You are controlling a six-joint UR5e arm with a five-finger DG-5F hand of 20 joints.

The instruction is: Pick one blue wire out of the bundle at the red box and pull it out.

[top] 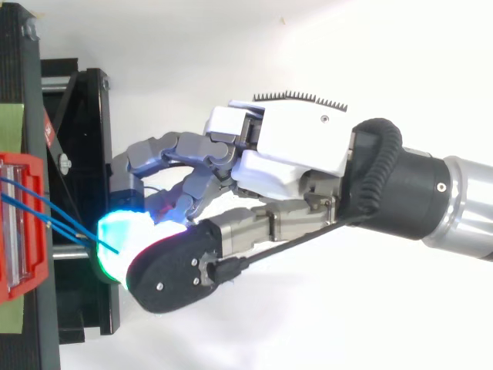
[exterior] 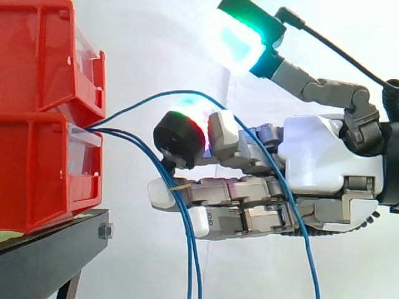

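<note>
The hand reaches level toward the red box, which sits at the front edge of the black stand, since the bundle of blue wires leaves that box's front and droops just before it. One blue wire arches up from the box, lies over the hand and hangs down its near side, apart from the rest, so it is likely the chosen one. Whether the hand pinches it or merely carries it draped, I cannot tell.
</note>
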